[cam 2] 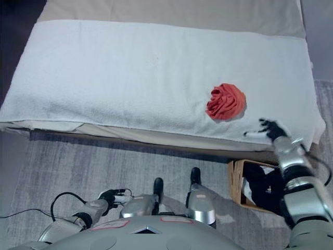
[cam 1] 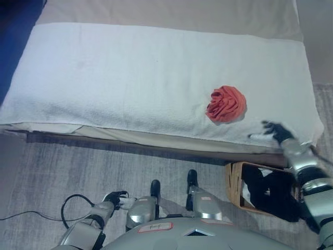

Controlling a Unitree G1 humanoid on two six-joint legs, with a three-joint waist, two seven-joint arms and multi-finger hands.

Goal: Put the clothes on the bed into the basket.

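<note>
A crumpled red cloth (cam 1: 226, 104) lies on the white blanket of the bed (cam 1: 130, 78), toward its right front. My right hand (cam 1: 274, 131) hovers over the bed's front right corner, a short way right of and below the cloth, fingers spread open and empty. A wicker basket (cam 1: 235, 183) stands on the floor below that corner, with dark clothing (cam 1: 270, 190) inside it; my right forearm passes over it. My left hand (cam 1: 115, 198) hangs low by the floor at the lower left, fingers spread, holding nothing.
The bed spans most of the view, with a beige strip (cam 1: 171, 13) along its far side. A grey rug (cam 1: 78, 166) covers the floor in front of the bed.
</note>
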